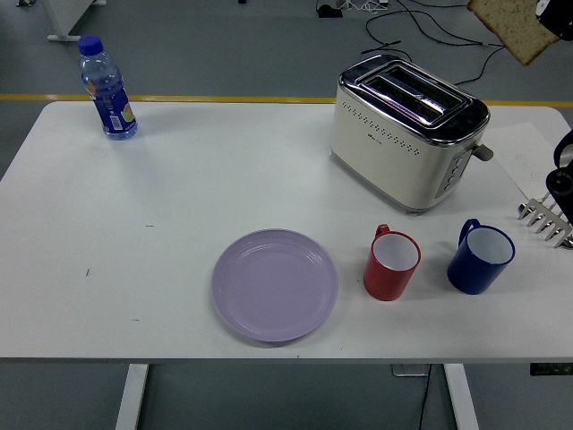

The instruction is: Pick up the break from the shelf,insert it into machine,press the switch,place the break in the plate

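Grey floor with a yellow line and loose cables behind; white table (179,197) fills most of the view. We go through the contents by size.

Toaster (407,133), cream and chrome, sits right of centre towards the far edge, two slots up and both empty. Lilac plate (275,284) lies near the front edge, bare. Blue mug (481,256) and red mug (391,263) stand side by side just in front of the toaster. Water bottle (107,88) is at the far left corner, well apart from everything. Metal rack (548,219) is cut off by the right edge.

Bread slice (512,25) hangs in the air at the top right corner, above and to the right of the toaster, tilted. Right hand (555,13) shows only as a dark sliver at the slice's edge, so we cannot tell how its fingers sit (presumably it carries the bread). A dark arm part shows just above the rack. Left arm is absent.

Handling, as we judge it: bread is light, soft and crumbly. Hold it by the upper crust, lightly, and lower it edge-first into a slot.
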`<state>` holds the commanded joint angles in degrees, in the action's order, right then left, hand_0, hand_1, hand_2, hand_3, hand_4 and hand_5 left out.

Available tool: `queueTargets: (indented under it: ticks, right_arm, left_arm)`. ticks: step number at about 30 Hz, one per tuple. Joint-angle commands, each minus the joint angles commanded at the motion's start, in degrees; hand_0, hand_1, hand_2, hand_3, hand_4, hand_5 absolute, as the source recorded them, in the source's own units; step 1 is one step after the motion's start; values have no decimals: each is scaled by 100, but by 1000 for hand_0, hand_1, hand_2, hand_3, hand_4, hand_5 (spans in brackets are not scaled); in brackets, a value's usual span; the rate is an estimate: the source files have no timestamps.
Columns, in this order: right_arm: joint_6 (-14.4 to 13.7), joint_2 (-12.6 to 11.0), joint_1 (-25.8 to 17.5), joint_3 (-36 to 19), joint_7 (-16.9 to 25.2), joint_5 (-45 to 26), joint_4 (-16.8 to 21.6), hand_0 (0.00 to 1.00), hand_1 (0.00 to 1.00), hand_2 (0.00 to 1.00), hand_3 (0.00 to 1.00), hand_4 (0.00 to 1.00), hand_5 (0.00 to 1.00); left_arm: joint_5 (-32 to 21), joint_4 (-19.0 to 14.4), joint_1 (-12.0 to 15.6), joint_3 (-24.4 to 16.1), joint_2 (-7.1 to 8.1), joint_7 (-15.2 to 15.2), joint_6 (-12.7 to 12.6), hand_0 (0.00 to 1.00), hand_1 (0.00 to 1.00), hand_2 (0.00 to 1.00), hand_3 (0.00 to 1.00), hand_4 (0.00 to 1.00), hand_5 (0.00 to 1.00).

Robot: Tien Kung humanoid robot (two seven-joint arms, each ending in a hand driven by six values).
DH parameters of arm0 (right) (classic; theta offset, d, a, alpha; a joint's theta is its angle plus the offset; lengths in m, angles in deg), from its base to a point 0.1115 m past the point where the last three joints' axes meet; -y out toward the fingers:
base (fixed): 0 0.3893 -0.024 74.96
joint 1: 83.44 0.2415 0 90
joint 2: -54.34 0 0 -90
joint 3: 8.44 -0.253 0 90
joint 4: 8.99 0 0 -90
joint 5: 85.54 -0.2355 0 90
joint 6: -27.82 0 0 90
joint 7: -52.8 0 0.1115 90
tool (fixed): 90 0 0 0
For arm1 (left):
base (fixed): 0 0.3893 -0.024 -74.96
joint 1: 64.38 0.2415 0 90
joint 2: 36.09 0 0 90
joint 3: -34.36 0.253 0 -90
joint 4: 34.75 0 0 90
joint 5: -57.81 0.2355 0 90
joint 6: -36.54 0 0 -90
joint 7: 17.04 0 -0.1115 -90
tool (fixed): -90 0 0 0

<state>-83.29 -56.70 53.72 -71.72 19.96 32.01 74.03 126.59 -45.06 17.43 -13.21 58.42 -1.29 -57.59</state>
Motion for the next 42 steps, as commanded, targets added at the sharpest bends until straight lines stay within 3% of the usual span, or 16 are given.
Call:
queueTargets:
  ticks: [11, 20, 30, 42]
  right_arm:
    - [-139, 790, 656, 605, 122, -194, -1260, 312, 359, 424, 532, 291, 2]
    - [-246, 1147, 791, 992, 240, -321, -2015, 309, 358, 424, 531, 289, 2]
    - [-345, 1356, 850, 1146, 307, -371, -2520, 309, 357, 424, 531, 289, 2]
    - [-401, 1494, 870, 1217, 403, -305, -2793, 309, 357, 424, 532, 289, 2]
  left_arm:
    - [-110, 0, -2, 119, -3, -9, 1, 654, 586, 590, 599, 329, 945]
    - [-71, 0, 7, 124, -6, 3, 10, 654, 585, 589, 599, 329, 941]
    - [-17, 0, 12, 117, -13, 12, 21, 654, 588, 590, 600, 330, 941]
    - [26, 0, 20, 87, -32, 18, 27, 655, 588, 591, 599, 330, 938]
